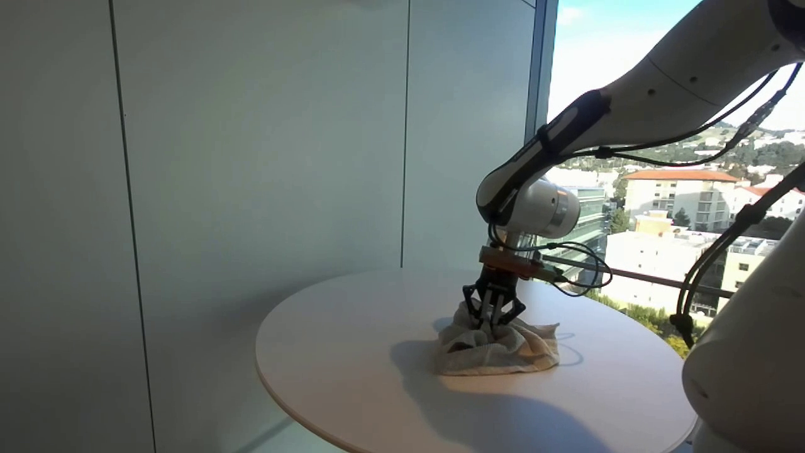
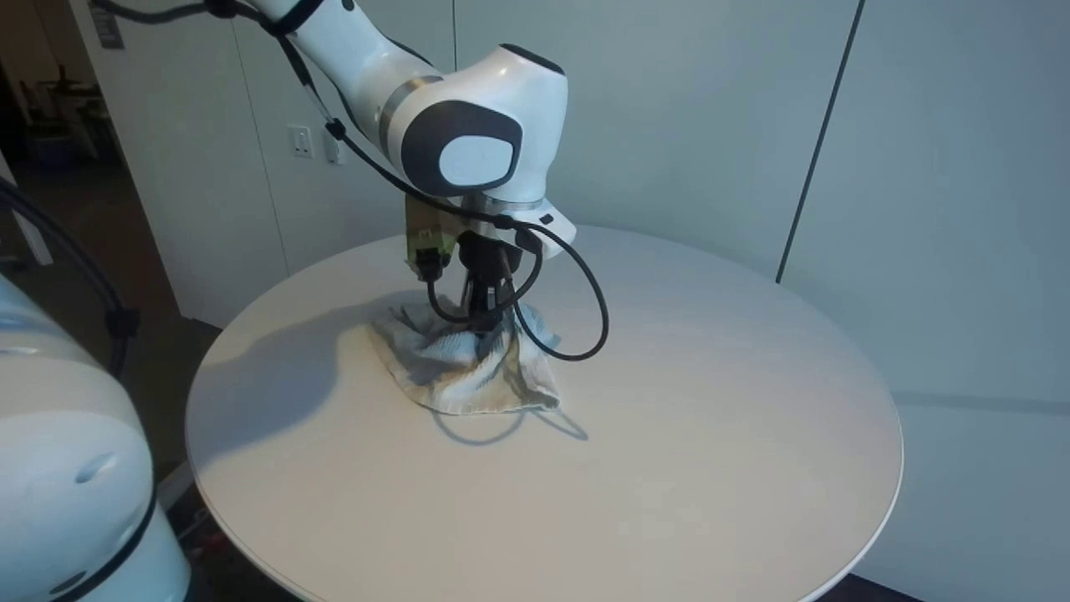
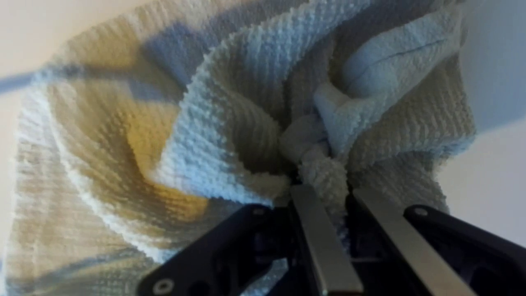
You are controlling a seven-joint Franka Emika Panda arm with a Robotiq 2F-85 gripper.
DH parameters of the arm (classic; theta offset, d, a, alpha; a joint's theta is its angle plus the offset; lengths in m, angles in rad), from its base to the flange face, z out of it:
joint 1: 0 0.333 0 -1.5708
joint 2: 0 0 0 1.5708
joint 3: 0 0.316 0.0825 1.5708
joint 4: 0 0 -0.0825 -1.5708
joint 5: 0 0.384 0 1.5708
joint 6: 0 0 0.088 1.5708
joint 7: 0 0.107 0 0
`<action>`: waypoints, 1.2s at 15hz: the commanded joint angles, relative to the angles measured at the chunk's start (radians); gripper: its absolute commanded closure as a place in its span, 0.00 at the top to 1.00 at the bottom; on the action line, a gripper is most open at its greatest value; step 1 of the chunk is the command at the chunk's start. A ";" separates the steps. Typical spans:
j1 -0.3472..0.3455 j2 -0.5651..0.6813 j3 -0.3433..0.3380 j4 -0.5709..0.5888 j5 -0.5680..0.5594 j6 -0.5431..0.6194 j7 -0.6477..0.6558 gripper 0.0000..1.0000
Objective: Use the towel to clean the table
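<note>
Grey-beige ribbed towel (image 3: 230, 135) sits bunched on pale table (image 2: 685, 468), well in from the edge, one part lying flatter. Gripper (image 3: 333, 195) is down in it, fingers (image 3: 321, 240) closed w/ a fold pinched btwn them. Arm (image 1: 660, 94) reaches over table in both ext. views, gripper pointing down. In an ext. view blk cable (image 2: 605, 311) loops in front of gripper. Shadow (image 1: 490, 418) on table, touching towel. Plain wall (image 1: 264, 138) behind; window (image 1: 597, 63) w/ bldgs (image 1: 679, 194) outside in an ext. view.
</note>
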 commanded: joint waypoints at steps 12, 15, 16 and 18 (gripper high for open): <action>0.320 0.470 0.294 0.643 -0.371 -0.128 0.019 0.08; 0.339 0.534 0.245 0.731 -0.547 -0.247 0.030 0.08; 0.332 0.541 0.226 0.733 -0.572 -0.278 0.031 0.08; 0.287 0.537 0.185 0.690 -0.524 -0.307 -0.009 0.08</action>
